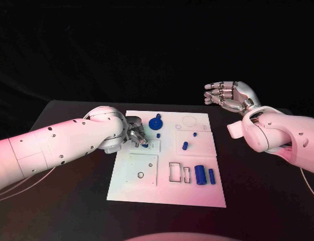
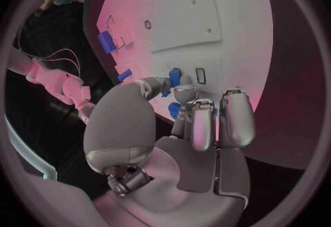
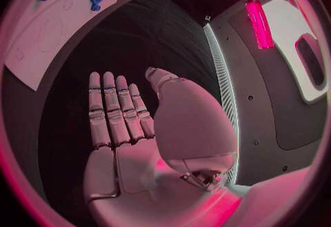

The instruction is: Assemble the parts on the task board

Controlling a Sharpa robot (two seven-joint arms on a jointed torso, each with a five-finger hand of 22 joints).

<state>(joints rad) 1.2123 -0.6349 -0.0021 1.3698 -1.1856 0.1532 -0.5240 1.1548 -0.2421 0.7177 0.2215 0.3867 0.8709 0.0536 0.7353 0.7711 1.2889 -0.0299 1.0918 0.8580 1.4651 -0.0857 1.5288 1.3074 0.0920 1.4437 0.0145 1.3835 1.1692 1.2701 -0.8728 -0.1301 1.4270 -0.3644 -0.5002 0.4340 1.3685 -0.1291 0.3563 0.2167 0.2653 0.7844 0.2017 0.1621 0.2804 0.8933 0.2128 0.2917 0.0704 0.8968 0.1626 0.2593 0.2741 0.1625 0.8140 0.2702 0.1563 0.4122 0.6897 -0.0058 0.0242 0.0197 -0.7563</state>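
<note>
The white task board [image 1: 168, 188] lies in the middle of the black table. My left hand [image 1: 135, 131] is over the board's left side, and its thumb and a finger pinch a small blue part [image 1: 144, 144] low at the board; the left wrist view shows this part [image 2: 175, 77] between the fingertips [image 2: 185, 93]. A round blue part [image 1: 155, 123] stands just beyond the hand. Small blue pegs [image 1: 185, 146] stand mid-board. Two blue cylinders [image 1: 200, 175] lie near the board's front right. My right hand [image 1: 229, 96] is raised off the board's far right corner, fingers loosely curled and close together, holding nothing.
Rectangular slots [image 1: 175, 171] and a round hole [image 1: 141, 175] are cut in the board's near half, and a faint ring outline [image 1: 190, 121] marks its far right. Bare black table [image 1: 265, 196] lies on both sides of the board.
</note>
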